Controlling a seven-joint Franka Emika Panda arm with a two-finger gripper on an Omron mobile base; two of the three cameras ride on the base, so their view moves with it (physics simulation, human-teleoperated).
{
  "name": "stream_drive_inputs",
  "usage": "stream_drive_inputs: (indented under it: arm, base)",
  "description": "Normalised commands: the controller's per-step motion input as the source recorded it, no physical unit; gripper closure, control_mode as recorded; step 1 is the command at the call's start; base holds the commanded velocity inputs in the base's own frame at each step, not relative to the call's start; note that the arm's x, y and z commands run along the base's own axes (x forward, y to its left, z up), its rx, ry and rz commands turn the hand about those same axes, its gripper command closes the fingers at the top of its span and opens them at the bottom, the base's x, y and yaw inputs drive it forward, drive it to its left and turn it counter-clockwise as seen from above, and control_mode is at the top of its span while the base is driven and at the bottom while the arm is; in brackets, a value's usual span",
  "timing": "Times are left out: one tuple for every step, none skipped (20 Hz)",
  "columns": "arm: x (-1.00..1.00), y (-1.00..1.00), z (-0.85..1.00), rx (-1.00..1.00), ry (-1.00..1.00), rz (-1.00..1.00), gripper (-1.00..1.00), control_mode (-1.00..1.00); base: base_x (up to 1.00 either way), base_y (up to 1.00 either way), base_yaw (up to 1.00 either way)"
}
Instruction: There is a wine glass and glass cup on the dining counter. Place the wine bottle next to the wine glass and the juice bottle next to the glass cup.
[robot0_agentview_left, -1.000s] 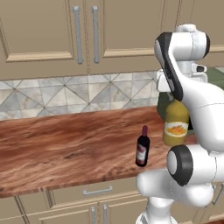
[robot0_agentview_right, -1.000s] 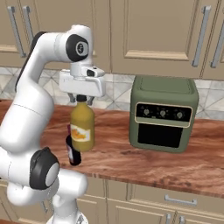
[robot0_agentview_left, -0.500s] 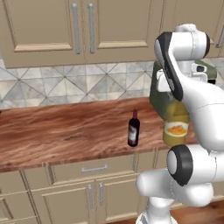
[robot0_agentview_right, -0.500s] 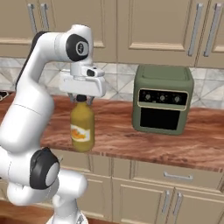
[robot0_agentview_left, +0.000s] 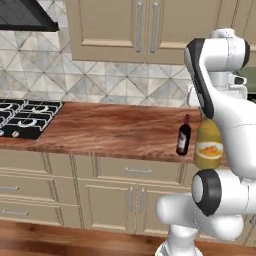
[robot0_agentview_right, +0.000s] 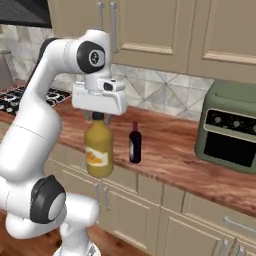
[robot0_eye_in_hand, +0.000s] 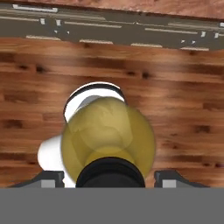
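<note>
Beige cabinets (robot0_agentview_left: 125, 25), diamond-tiled backsplash (robot0_agentview_left: 100, 85), wood-grain wall counter (robot0_agentview_left: 110, 130), black stovetop (robot0_agentview_left: 25, 117), green toaster oven (robot0_agentview_right: 230, 132), wooden floor (robot0_eye_in_hand: 175, 109)

The juice bottle (robot0_agentview_right: 99, 150) is seen as yellow-orange, with a dark cap and a label printed with orange fruit. The wine bottle (robot0_agentview_right: 134, 143) is near-black, with a dark red neck and a red-and-white label. Reddish-brown wood grain is recorded on the countertop (robot0_agentview_left: 115, 130). The cabinets (robot0_agentview_left: 140, 25) are beige, the backsplash (robot0_agentview_left: 100, 82) grey with diamond tiling. The toaster oven (robot0_agentview_right: 231, 127) is olive green with a black door. The stovetop (robot0_agentview_left: 25, 117) is black.
</note>
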Motion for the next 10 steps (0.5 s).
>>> stream_drive_inputs:
  arm:
    - [0.0, 0.0, 0.0, 0.0, 0.0, 0.0, 1.0, 1.0]
    - [0.0, 0.0, 0.0, 0.0, 0.0, 0.0, 1.0, 1.0]
    - [0.0, 0.0, 0.0, 0.0, 0.0, 0.0, 1.0, 1.0]
    - [0.0, 0.0, 0.0, 0.0, 0.0, 0.0, 1.0, 1.0]
    - [0.0, 0.0, 0.0, 0.0, 0.0, 0.0, 1.0, 1.0]
    - [0.0, 0.0, 0.0, 0.0, 0.0, 0.0, 1.0, 1.0]
    - [0.0, 0.0, 0.0, 0.0, 0.0, 0.0, 1.0, 1.0]
    - [0.0, 0.0, 0.0, 0.0, 0.0, 0.0, 1.0, 1.0]
    - [0.0, 0.0, 0.0, 0.0, 0.0, 0.0, 1.0, 1.0]
    - [0.0, 0.0, 0.0, 0.0, 0.0, 0.0, 1.0, 1.0]
  base:
    - [-0.2, 0.0, 1.0]
    - [-0.17, 0.0, 1.0]
    - [-0.17, 0.0, 1.0]
    - [-0.14, 0.0, 1.0]
    - [-0.13, 0.0, 1.0]
    - [-0.12, 0.0, 1.0]
    - [-0.12, 0.0, 1.0]
    - [-0.12, 0.0, 1.0]
    - [-0.12, 0.0, 1.0]
    - [-0.11, 0.0, 1.0]
